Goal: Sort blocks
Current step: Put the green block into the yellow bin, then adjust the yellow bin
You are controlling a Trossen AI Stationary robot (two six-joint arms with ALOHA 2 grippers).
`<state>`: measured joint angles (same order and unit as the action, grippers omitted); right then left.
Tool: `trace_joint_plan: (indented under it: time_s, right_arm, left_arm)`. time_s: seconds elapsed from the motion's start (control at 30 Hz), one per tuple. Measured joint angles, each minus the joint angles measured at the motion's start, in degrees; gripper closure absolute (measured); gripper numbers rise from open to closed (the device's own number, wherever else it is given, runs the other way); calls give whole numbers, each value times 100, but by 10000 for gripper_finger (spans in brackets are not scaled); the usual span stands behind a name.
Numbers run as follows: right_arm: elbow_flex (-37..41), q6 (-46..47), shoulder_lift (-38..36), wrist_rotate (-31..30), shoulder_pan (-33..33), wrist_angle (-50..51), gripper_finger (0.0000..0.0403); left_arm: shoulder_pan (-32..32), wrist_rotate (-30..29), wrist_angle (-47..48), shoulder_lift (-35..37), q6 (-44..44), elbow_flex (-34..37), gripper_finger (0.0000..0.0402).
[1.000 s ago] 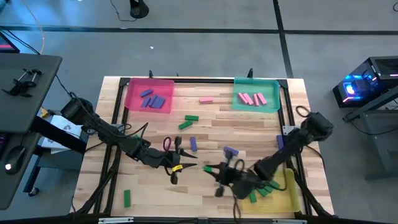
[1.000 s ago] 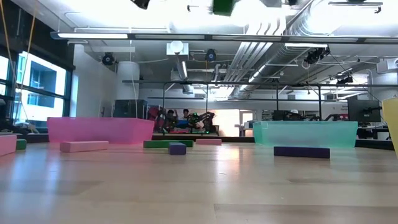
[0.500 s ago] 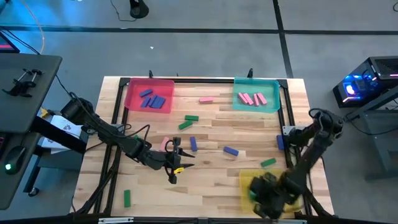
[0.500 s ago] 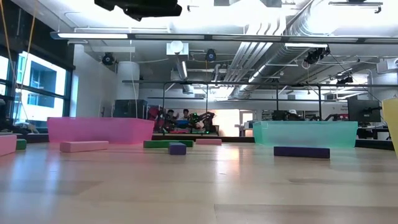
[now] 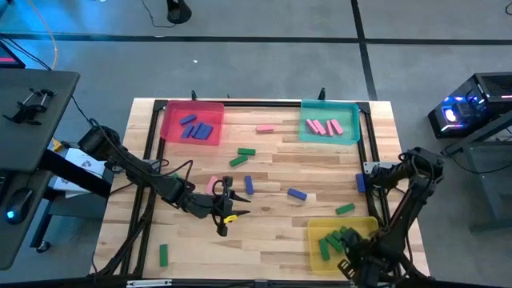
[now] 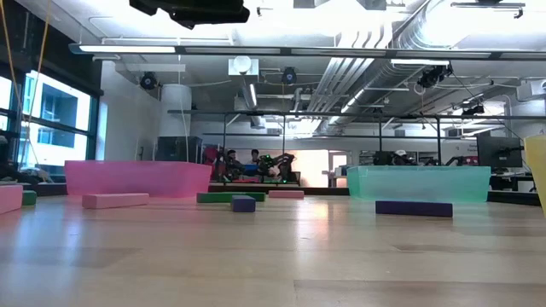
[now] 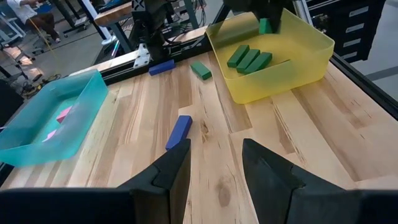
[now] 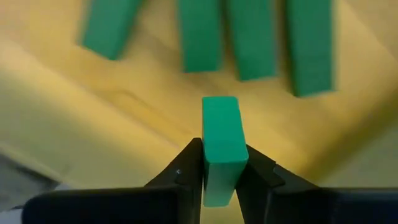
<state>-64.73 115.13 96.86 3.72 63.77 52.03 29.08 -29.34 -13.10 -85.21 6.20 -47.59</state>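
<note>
My right gripper hangs over the yellow tray at the near right, pointing down and shut on a green block. Several green blocks lie flat on the tray floor below it. My left gripper hovers open over the table's middle left, with nothing between its fingers. A blue block lies flat on the wood just ahead of it. Blue blocks lie in the pink tray and pink blocks in the teal tray. My right gripper pinches the green block's two long sides between its two fingers. It comes from above, pointing down. In the left wrist view the block hangs below the fingers, clear of the tray floor.
Loose blocks lie about the table: pink, green, blue, blue, green, green and pink beside my left gripper. A black frame rail runs round the table.
My right gripper has carried the green block from the table's middle toward the near right corner. It has turned to point down and now stands over the yellow tray. The block stays lifted between its fingers.
</note>
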Motion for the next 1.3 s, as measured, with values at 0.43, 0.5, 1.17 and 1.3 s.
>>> trace_joint_plan:
  time_s: [0.43, 0.5, 1.17, 1.3]
  right_arm:
    - [7, 319, 0, 469, -18, 1124, 316]
    - [7, 314, -2, 439, -17, 1154, 301]
    - [-11, -1965, -4, -799, -1154, 857, 231]
    - [-12, -2796, -7, -660, -1553, 450, 231]
  left_arm:
    - [0, 2, 188, 0, -13, 2, 269]
    - [0, 2, 187, 0, -13, 2, 269]
    - [-59, 3, 434, 0, -91, 2, 269]
    - [-232, 0, 863, 0, -555, 2, 269]
